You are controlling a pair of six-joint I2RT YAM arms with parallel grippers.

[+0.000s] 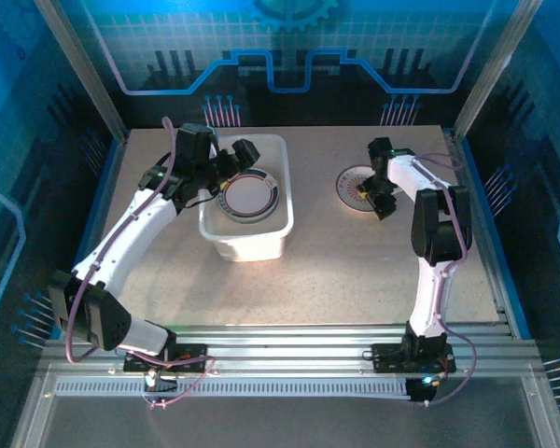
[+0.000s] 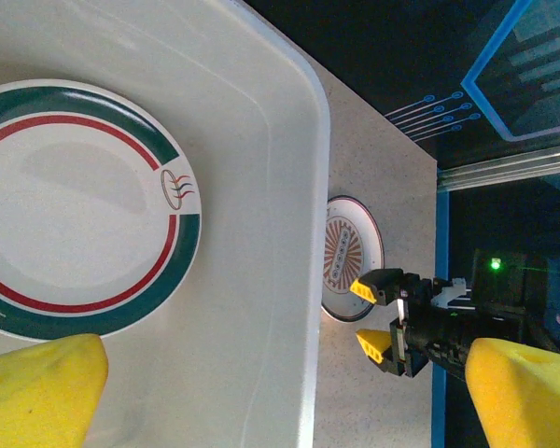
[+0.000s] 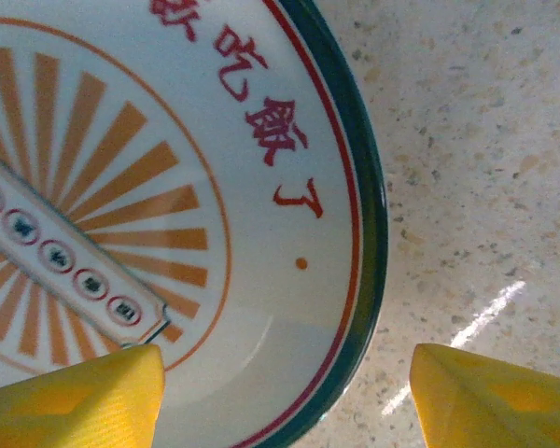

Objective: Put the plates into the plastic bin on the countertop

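Observation:
The white plastic bin [image 1: 261,238] stands on the countertop [image 1: 336,261] with a green-rimmed plate [image 1: 252,198] lying flat inside it. My left gripper [image 1: 235,161] hovers open over the bin's far left part; in the left wrist view its yellow fingertips [image 2: 37,392] frame the same plate [image 2: 75,205] and the bin wall [image 2: 261,233]. A plate with orange rays [image 1: 353,180] lies on the countertop right of the bin. My right gripper [image 1: 377,196] is open at its near right edge. In the right wrist view the plate's rim [image 3: 369,243] lies between the fingertips [image 3: 75,401].
Blue edges and metal rails frame the beige top [image 1: 467,215]. The left wrist view shows the orange plate [image 2: 350,257] just beyond the bin's rim [image 2: 319,140], with the right gripper [image 2: 373,317] beside it. Bare countertop [image 3: 476,140] lies right of that plate.

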